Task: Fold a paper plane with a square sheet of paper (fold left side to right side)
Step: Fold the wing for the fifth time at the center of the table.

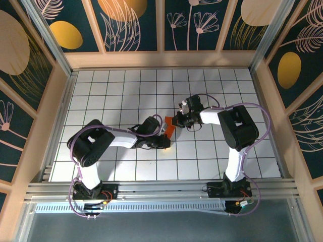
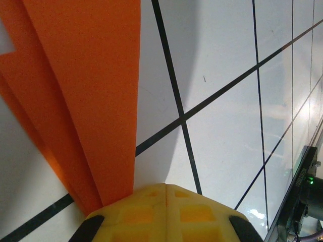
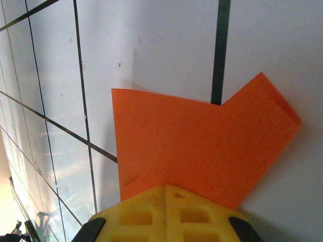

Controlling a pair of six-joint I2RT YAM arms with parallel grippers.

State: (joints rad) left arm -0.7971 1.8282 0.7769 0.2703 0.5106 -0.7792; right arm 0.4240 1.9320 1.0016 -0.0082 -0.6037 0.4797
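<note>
The square sheet of paper (image 1: pixel 170 132) is bright orange and folded into a narrow, layered piece lying on the white grid table (image 1: pixel 126 91) between my two grippers. My left gripper (image 1: pixel 165 142) is shut; in its wrist view the yellow fingertips (image 2: pixel 151 201) meet, and the paper's long folded strips (image 2: pixel 86 101) run away from under the left finger, not between the jaws. My right gripper (image 1: pixel 176 121) is shut too. Its closed tips (image 3: pixel 166 187) sit over the near edge of the paper (image 3: pixel 202 146), which spreads out flat with one angled flap.
Wooden walls (image 1: pixel 60 101) box in the table on three sides. An aluminium rail (image 1: pixel 161 191) carrying both arm bases runs along the near edge. The right arm's base hardware (image 2: pixel 303 191) shows at the edge of the left wrist view.
</note>
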